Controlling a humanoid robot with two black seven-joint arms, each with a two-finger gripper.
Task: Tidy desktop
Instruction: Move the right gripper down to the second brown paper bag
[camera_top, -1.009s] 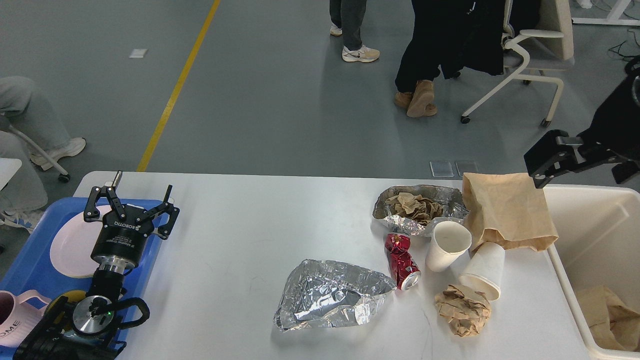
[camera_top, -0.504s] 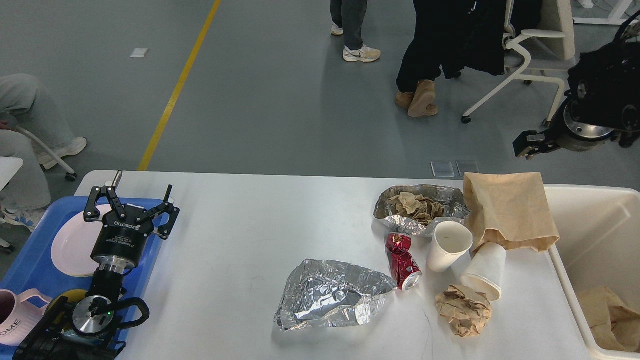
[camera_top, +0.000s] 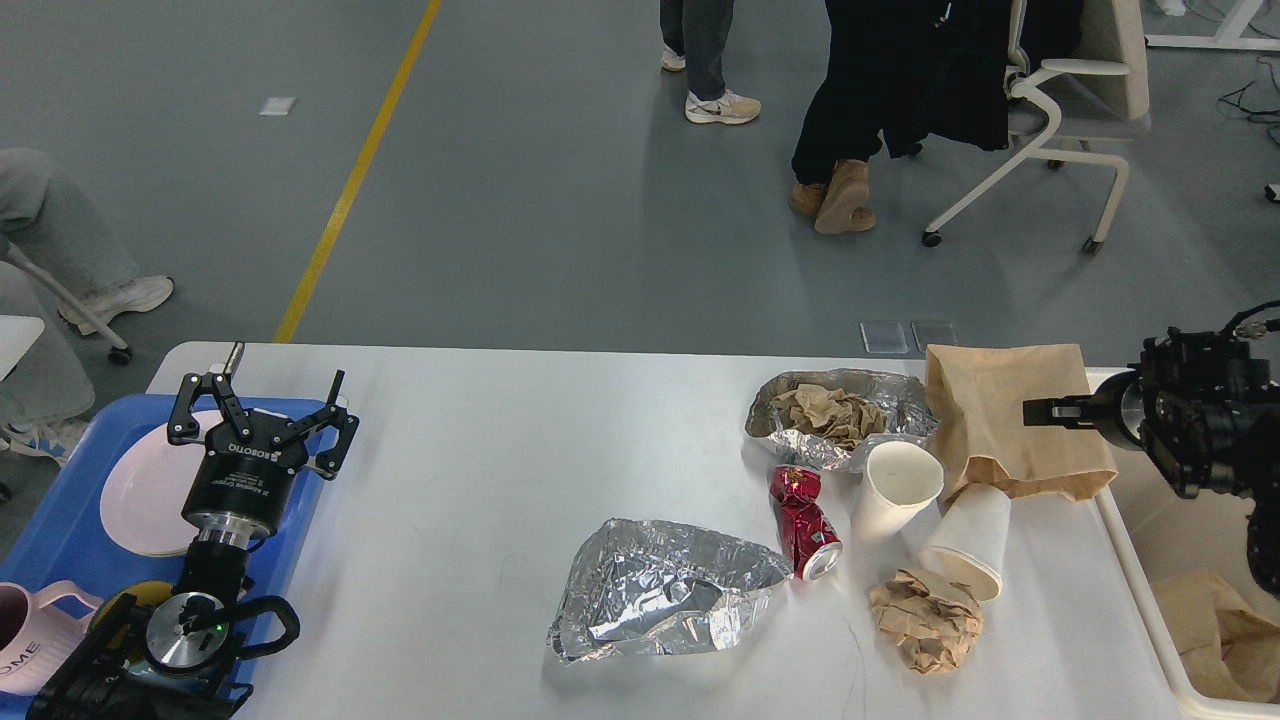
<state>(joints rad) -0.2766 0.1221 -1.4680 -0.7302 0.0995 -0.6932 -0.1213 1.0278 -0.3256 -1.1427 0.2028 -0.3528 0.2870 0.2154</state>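
Both pincers flank the desktop (camera_top: 480, 470): left (camera_top: 262, 400), right (camera_top: 1040, 411).

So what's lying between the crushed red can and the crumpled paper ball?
Head view: between can and paper ball there is only bare desktop; the two paper cups sit just above that gap.

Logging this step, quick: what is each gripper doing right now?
Left gripper: open, empty, above the blue tray.
Right gripper: cannot tell if open or closed; seen edge-on over the brown paper bag.
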